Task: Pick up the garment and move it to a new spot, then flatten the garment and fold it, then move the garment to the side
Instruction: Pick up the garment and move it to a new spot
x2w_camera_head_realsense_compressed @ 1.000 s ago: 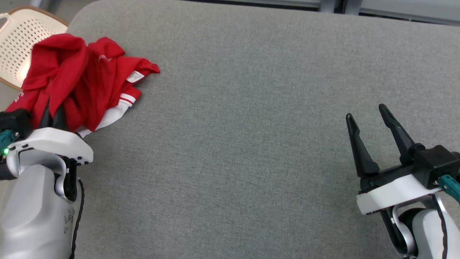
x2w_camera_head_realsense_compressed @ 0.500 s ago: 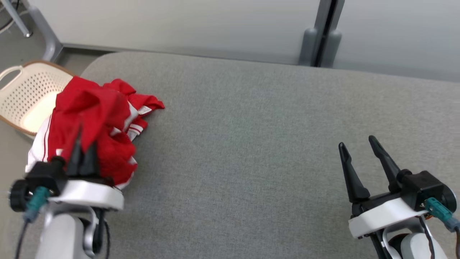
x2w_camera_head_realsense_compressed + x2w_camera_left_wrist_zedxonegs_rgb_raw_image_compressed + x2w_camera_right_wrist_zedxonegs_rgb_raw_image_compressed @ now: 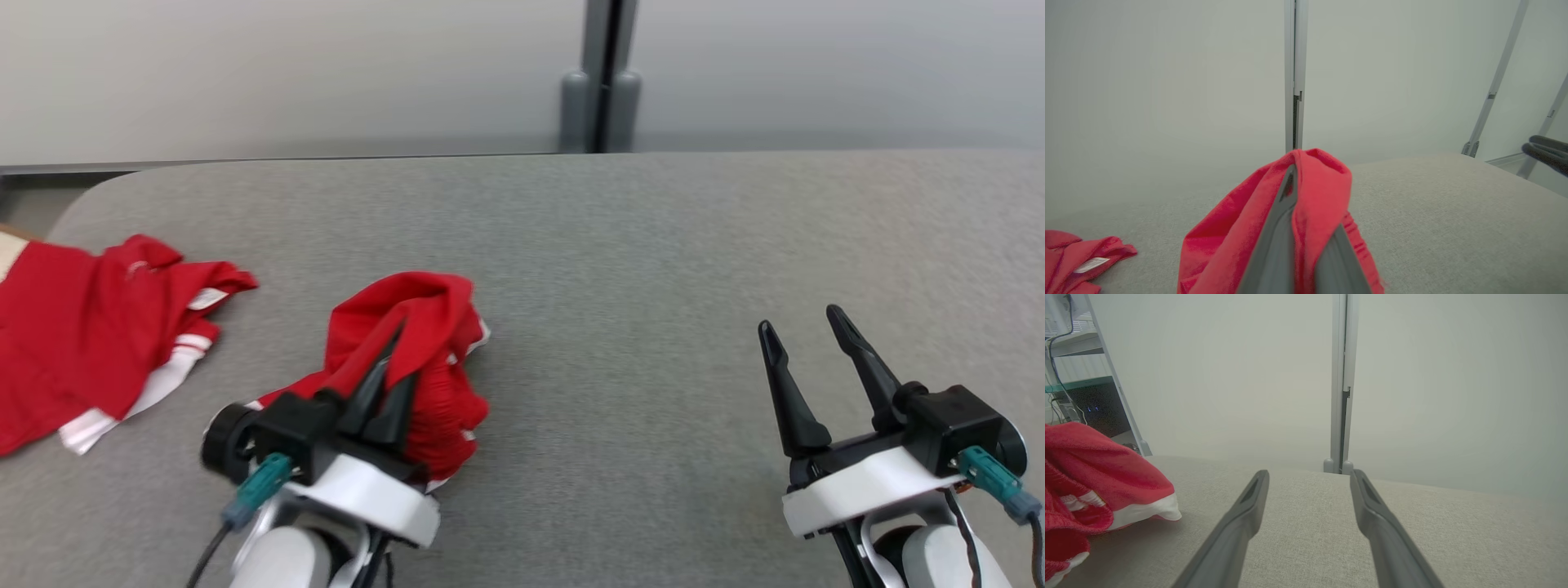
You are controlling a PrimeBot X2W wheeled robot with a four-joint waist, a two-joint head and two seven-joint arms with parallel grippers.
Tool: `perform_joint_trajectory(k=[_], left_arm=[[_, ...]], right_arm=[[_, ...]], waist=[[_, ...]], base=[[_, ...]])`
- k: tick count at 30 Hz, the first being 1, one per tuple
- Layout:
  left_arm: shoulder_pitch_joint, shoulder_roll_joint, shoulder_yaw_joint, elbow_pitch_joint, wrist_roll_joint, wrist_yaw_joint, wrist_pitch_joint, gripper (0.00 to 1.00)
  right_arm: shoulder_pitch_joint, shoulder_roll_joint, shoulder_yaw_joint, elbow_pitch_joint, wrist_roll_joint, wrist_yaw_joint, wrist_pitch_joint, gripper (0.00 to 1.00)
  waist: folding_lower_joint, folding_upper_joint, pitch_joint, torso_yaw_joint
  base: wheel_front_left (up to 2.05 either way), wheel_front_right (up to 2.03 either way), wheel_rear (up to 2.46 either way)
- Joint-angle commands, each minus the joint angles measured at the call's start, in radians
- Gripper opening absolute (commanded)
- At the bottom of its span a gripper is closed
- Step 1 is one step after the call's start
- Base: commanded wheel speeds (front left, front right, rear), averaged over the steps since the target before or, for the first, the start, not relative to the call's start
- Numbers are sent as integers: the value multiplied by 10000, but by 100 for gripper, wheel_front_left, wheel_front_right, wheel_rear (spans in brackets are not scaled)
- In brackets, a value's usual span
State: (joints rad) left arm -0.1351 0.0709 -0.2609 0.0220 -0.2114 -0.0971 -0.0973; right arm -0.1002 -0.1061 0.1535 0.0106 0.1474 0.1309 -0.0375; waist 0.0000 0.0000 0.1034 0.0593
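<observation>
Head view: left gripper (image 3: 404, 355) was clamped shut on the red garment (image 3: 429, 306); cloth was bunched and draped over both fingers, lower folds hanging over the grey padded table (image 3: 637, 245), left of centre; right gripper (image 3: 800, 322) sat at lower right, jaws wide apart, nothing between them, well apart from the garment; second red pile (image 3: 73, 343) with white trim and a white label (image 3: 204, 298) lay at the table's left edge, a strip of bare table between it and the held bunch.

Left wrist view: left gripper (image 3: 1310, 204) had its fingers pressed together, red garment (image 3: 1220, 232) folded over the tips and hanging down both sides; second red pile (image 3: 1069, 253) lay at lower left, label up; right gripper's dark fingers (image 3: 1547, 143) showed at the right edge; partition post (image 3: 1294, 81) stood behind.

Right wrist view: right gripper (image 3: 1308, 475) was spread and empty above bare table (image 3: 1310, 539); red garment (image 3: 1098, 469) with white hem hung at far left from the left gripper, clear of both fingers.
</observation>
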Motion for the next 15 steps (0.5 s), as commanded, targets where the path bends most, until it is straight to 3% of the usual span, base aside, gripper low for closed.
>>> perform_joint_trajectory(k=[1, 9, 14, 15], left_arm=[[-240, 2, -48, -1, 9, -41, -24, 0], [-1877, -69, -1998, 871, 370, -270, 5, 0], [-2423, 130, -3240, 1941, 354, -327, 124, 0], [-2472, 183, -3469, 2113, 286, -331, 116, 33]], right_arm=[[-121, -5, -4, -45, -8, -3, -80, 100], [-351, 262, -289, 205, 109, -3, -491, 100], [-410, 433, -395, 471, 229, -3, -815, 100], [-432, 449, -388, 533, 249, -3, -878, 100]], waist=[[0, 0, 438, -721], [0, 0, 1421, -2668], [0, 0, 1837, -3223], [0, 0, 1878, -3251]], base=[[0, 0, 0], [0, 0, 0], [0, 0, 0], [0, 0, 0]])
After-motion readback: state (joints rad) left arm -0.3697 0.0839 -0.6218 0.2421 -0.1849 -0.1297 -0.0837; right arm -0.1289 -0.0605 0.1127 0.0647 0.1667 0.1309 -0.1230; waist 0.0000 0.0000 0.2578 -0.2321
